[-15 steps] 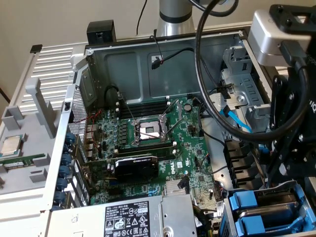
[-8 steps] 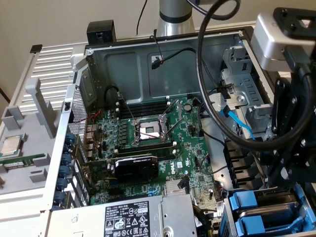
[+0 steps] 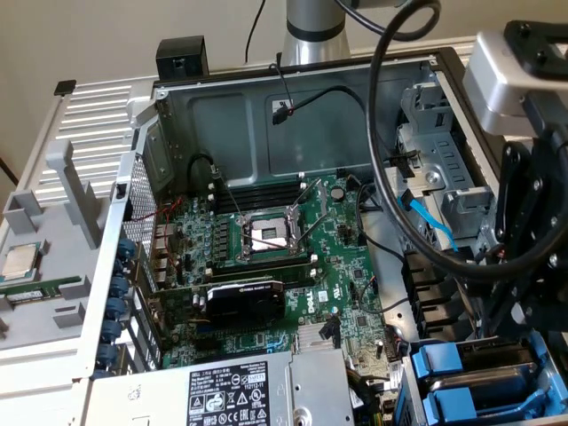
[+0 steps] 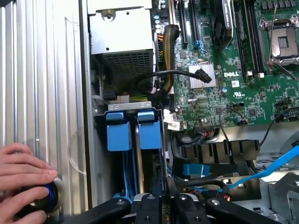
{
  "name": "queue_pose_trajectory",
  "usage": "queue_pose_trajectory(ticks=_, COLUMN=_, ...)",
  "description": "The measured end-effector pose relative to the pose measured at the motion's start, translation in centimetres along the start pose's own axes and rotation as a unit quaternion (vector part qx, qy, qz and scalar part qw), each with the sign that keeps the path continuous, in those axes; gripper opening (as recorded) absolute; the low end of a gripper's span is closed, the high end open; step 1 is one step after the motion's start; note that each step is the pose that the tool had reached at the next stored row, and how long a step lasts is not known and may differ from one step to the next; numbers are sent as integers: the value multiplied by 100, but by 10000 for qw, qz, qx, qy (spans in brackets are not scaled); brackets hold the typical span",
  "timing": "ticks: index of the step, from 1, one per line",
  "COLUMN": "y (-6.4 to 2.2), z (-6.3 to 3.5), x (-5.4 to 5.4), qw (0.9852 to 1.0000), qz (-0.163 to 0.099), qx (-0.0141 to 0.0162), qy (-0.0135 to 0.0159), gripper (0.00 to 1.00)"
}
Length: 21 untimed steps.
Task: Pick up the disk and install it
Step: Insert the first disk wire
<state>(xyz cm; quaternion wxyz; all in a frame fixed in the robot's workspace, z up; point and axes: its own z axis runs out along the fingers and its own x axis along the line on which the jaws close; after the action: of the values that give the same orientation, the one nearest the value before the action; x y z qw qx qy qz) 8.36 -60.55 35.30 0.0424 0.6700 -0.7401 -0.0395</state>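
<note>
Two disks in blue plastic carriers sit side by side in the drive bay at the case's corner. In the exterior view their blue handles show at the lower right. I cannot tell which of them is the task's disk. My gripper hangs over the far end of these carriers, its black linkage drawn together and shut. Nothing shows between its fingers. In the exterior view the gripper reaches down just above the bay.
A person's hand rests on a blue-and-black knob on the ribbed table top beside the case. The motherboard with its bare CPU socket, the power supply, black cables and a light-blue cable crowd the open case.
</note>
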Motion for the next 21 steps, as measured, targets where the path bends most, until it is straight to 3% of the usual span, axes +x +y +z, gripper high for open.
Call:
queue_pose_trajectory(ticks=3, y=-5, z=10, x=38, qw=10000, qz=-3, qx=-5, qy=-45, gripper=17)
queue_pose_trajectory(ticks=9, y=35, z=31, x=42, qw=10000, qz=-11, qx=-2, qy=-74, gripper=17)
queue_pose_trajectory(ticks=15, y=41, z=42, x=43, qw=9999, qz=-68, qx=73, qy=-89, gripper=17)
queue_pose_trajectory(ticks=21, y=61, z=53, x=45, qw=9999, qz=-111, qx=88, qy=-95, gripper=17)
